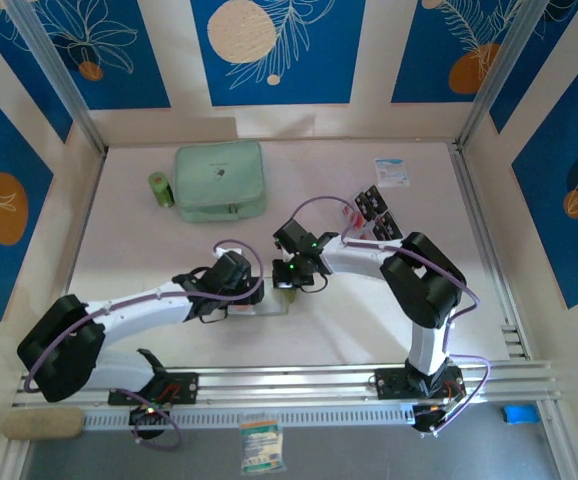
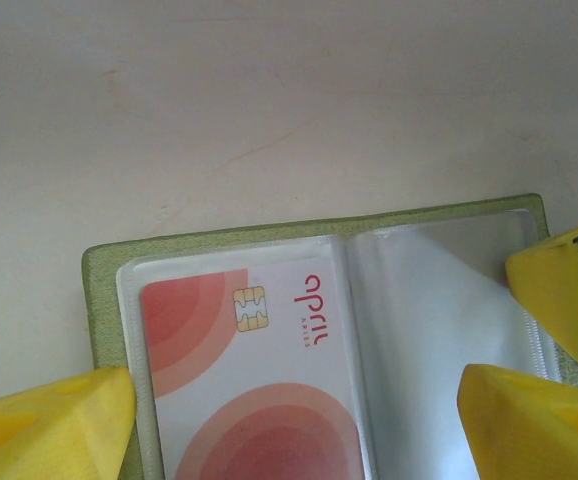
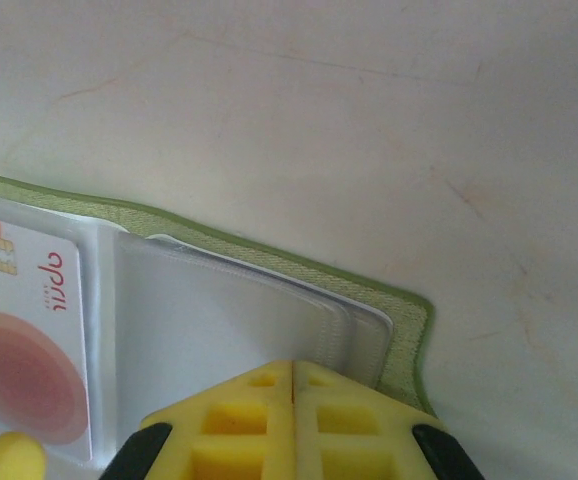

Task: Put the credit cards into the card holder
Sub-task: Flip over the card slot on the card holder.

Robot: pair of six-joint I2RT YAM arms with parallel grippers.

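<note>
The olive-green card holder (image 2: 309,225) lies open on the table, its clear sleeves facing up. A pale credit card with red blobs (image 2: 259,380) sits inside the left sleeve. My left gripper (image 2: 294,400) is open, its yellow fingers (image 2: 59,425) straddling the holder with nothing gripped. My right gripper (image 3: 293,366) is shut, its tips resting on the right-hand sleeve (image 3: 219,310) of the card holder (image 3: 404,330). In the top view both grippers (image 1: 254,295) (image 1: 291,278) meet over the holder (image 1: 272,304). Loose credit cards (image 1: 371,208) lie at the back right.
A mint-green zip case (image 1: 219,180) and a small green cylinder (image 1: 159,190) stand at the back left. A white-and-blue paper packet (image 1: 391,172) lies at the back right. Side rails (image 1: 484,230) border the table.
</note>
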